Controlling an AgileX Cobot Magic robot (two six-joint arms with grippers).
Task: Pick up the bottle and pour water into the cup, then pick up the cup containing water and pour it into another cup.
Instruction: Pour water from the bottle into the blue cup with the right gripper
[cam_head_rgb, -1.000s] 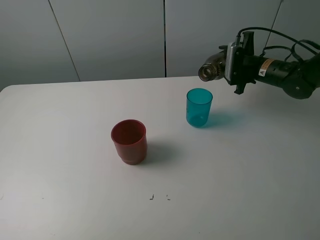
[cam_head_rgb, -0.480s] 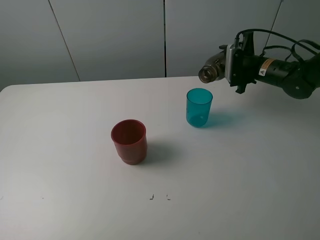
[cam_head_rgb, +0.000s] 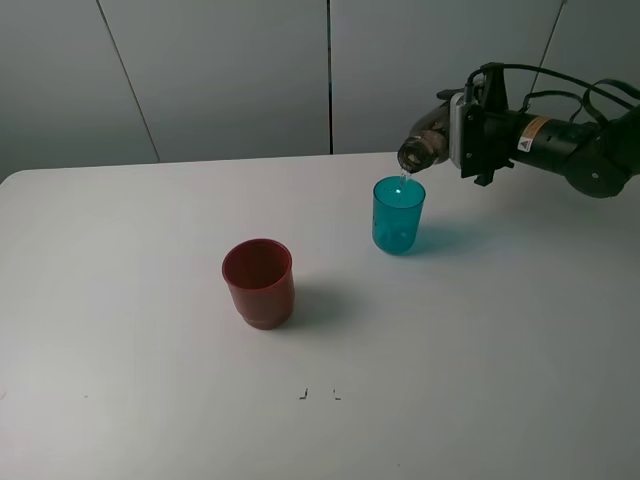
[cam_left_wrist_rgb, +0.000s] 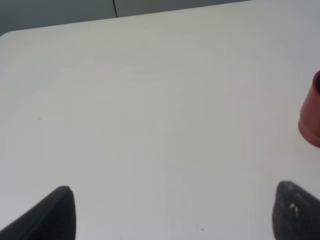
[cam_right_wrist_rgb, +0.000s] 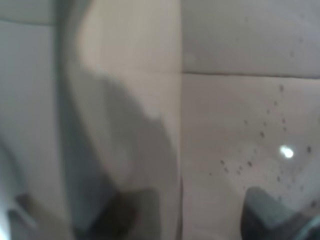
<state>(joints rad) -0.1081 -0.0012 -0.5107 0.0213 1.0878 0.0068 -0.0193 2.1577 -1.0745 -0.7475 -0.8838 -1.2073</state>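
Left fingers (cam_left_wrist_rgb: 300, 212) spread wide, empty, only tips showing; red cup (cam_left_wrist_rgb: 312, 117) ahead of them, cut off at the edge; teal cup (cam_head_rgb: 398, 215) stands on the tabletop (cam_head_rgb: 150, 300) just below the right fingers (cam_head_rgb: 465, 140), clamped on the tipped bottle (cam_head_rgb: 425, 148); wrist view there blurred.

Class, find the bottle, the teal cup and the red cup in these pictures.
bottle (cam_head_rgb: 427, 142): high view, on its tilted body.
teal cup (cam_head_rgb: 398, 224): high view, side wall.
red cup (cam_head_rgb: 262, 296): high view, outer wall.
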